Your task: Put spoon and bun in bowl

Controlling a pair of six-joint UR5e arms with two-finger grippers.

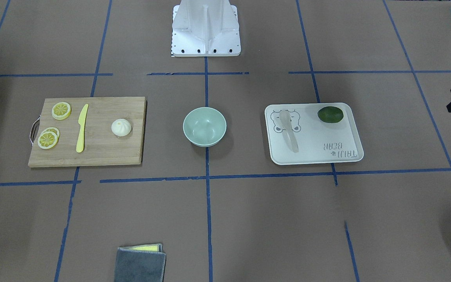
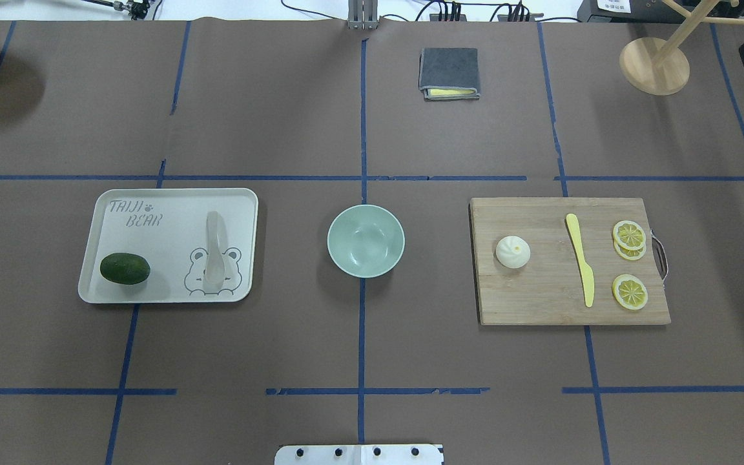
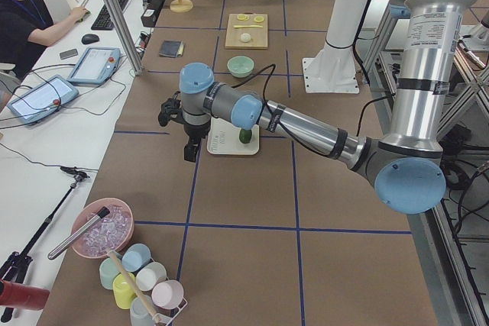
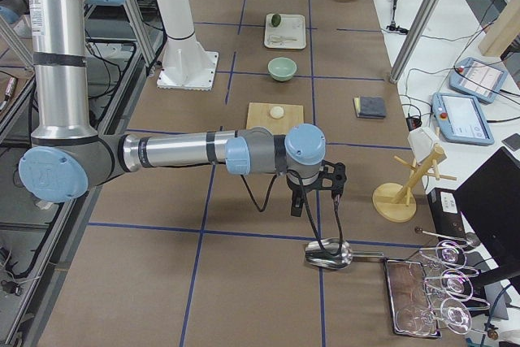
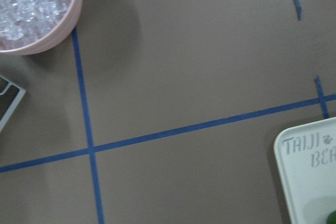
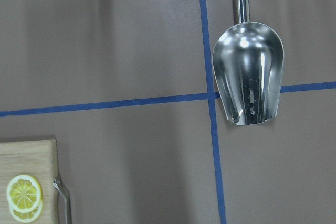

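**Spoon and bun both outside the bowl**

Dead centre sits the mint-green bowl point(image 2: 365, 241). To its left, the spoon point(image 2: 212, 252) lies on the white bear tray point(image 2: 172, 206), just right of a dark green fruit point(image 2: 124, 268). To its right, the bun point(image 2: 513, 251) rests on the wooden cutting board point(image 2: 540, 297), left of the yellow knife point(image 2: 580, 266). The left gripper point(image 3: 189, 154) hangs far left of the tray. The right gripper point(image 4: 315, 201) hangs far right, near a metal scoop point(image 6: 248, 77). Both stand wide open and grip nothing.

Glossy metal scoop point(image 6: 247, 74), matt wooden board point(image 2: 540, 290), smooth bowl point(image 2: 365, 241).
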